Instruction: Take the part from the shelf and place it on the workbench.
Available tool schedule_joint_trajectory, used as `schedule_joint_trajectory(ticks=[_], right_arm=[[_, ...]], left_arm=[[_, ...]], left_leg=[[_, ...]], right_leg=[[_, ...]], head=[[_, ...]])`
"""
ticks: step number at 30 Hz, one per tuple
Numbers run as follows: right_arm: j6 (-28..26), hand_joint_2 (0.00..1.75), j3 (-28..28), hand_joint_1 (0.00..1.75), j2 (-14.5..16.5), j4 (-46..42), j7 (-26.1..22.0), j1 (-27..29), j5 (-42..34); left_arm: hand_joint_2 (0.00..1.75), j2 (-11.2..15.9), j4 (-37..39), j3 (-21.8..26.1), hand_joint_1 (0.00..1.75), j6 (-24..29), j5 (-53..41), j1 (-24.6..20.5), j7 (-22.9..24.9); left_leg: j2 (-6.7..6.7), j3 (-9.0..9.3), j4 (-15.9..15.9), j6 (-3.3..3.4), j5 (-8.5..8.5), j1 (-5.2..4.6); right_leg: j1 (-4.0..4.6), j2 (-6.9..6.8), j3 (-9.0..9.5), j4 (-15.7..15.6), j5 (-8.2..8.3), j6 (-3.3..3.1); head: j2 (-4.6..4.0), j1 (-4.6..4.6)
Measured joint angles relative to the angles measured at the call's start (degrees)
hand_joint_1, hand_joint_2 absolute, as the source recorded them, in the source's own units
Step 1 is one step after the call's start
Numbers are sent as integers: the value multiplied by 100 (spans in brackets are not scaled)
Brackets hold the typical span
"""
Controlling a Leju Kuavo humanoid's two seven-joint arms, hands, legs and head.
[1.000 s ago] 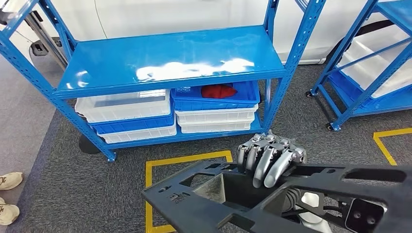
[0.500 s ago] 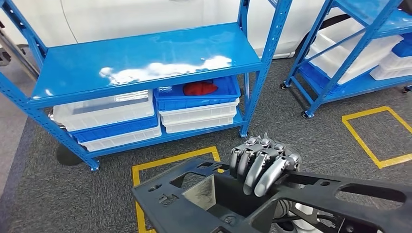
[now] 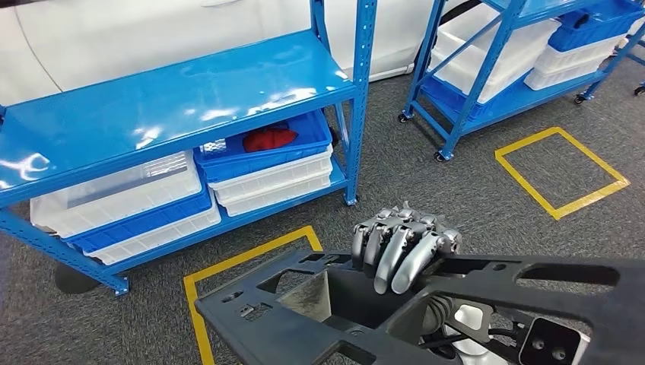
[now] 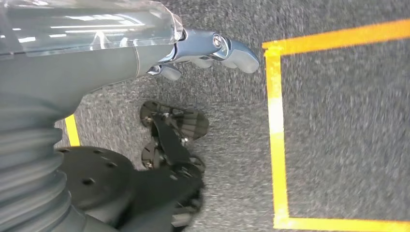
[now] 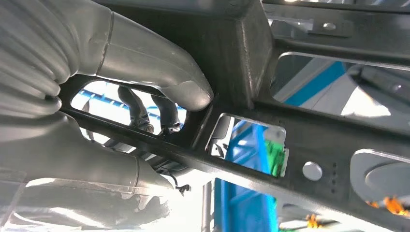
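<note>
Gripping the black part (image 3: 487,304), the right hand (image 3: 403,247) curls over its rim; left hand (image 4: 212,50) hangs loose — grasping nothing.

Three cameras, one black part (image 3: 456,304)

My head looks down past it; right wrist sits tight under it; left wrist faces carpet (image 4: 338,121).

The right hand (image 3: 403,251) is raised in front of the body, with its fingers (image 3: 392,262) curled over the black part (image 3: 304,319) and gripping it. The left hand (image 4: 212,50) hangs low with nothing in it.
</note>
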Motion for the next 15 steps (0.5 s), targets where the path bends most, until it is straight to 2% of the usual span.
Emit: schedule_joint_trajectory(ticks=[1, 2, 3, 4, 5, 7, 8, 9, 10, 11, 12, 13, 15], right_arm=[[-93, 175, 63, 175, -13, 2, 70, 0, 20], [-193, 175, 130, 175, -27, 2, 152, 5, 53], [-297, 175, 196, 175, -44, 1, 237, 7, 94], [-401, 175, 255, 175, -63, 6, 310, 8, 137], [-494, 175, 300, 175, -80, 37, 352, -4, 179], [-593, 175, 343, 175, -99, 249, 306, -98, 250], [-600, 175, 344, 175, -97, 470, 222, -185, 282], [-591, 175, 330, 175, -93, 723, 123, -273, 317], [-583, 175, 305, 175, -88, 987, 28, -357, 362], [-580, 175, 270, 175, -80, 1253, -50, -432, 416], [-586, 175, 234, 175, -73, 1473, -91, -507, 465], [-601, 175, 206, 175, -63, 1674, -107, -593, 510], [-668, 175, 166, 175, -32, 2001, -82, -729, 581]], left_arm=[[175, -11, 0, 0, 0, 44, -6, 18, -23], [175, -20, 0, 0, 0, 71, -15, 38, -34], [175, -27, 0, 0, 0, 87, -25, 53, -36], [175, -30, 0, 0, 0, 94, -40, 62, -35], [175, -32, 0, -2, 0, 95, -65, 66, -30], [175, -16, 1, -8, 0, 76, -130, 60, -15], [175, -8, 1, -15, 0, 46, -164, 54, -5], [175, 1, 1, -22, 0, 11, -190, 45, 3], [175, 2, 1, -33, 0, -27, -209, 34, 9], [175, 4, 0, -48, 0, -66, -225, 19, 14], [175, 7, 0, -67, 0, -102, -232, 7, 7], [175, 9, 0, -85, 0, -142, -236, -1, -9], [175, 20, 0, -108, 0, -220, -235, 3, -54]], left_leg=[[-56, -171, 384, -14, -158, 5], [-80, -282, 629, -16, -216, 8], [-94, -293, 655, -8, -154, 8], [-117, -194, 445, 13, 15, 7], [-182, -11, 53, 47, 247, 5], [-460, 323, -695, 135, 553, 9], [-564, 405, -900, 170, 601, 3], [-616, 424, -969, 192, 589, -2], [-576, 429, -1005, 206, 608, -11], [-513, 442, -1047, 221, 636, 2], [-455, 452, -1092, 241, 675, 16], [-384, 460, -1137, 266, 716, 29], [-237, 448, -1175, 298, 754, 26]], right_leg=[[4, 65, -18, 6, 9, -9], [8, 137, -32, 14, 16, -12], [13, 212, -40, 25, 20, -12], [18, 287, -43, 35, 23, -9], [23, 360, -43, 43, 27, -3], [20, 495, -58, 51, 52, 36], [8, 560, -80, 50, 74, 71], [-9, 619, -105, 44, 101, 113], [-19, 683, -128, 29, 130, 160], [-21, 682, -145, 26, 147, 194], [-5, 587, -174, 60, 123, 220], [7, 436, -244, 188, 33, 239], [10, 108, -545, 802, -323, 267]], head=[[0, 0], [0, 0], [0, 0], [0, -1], [0, -1], [0, -2], [0, -2], [0, -2], [0, -2], [0, -2], [0, -1], [0, -1], [0, 0]])
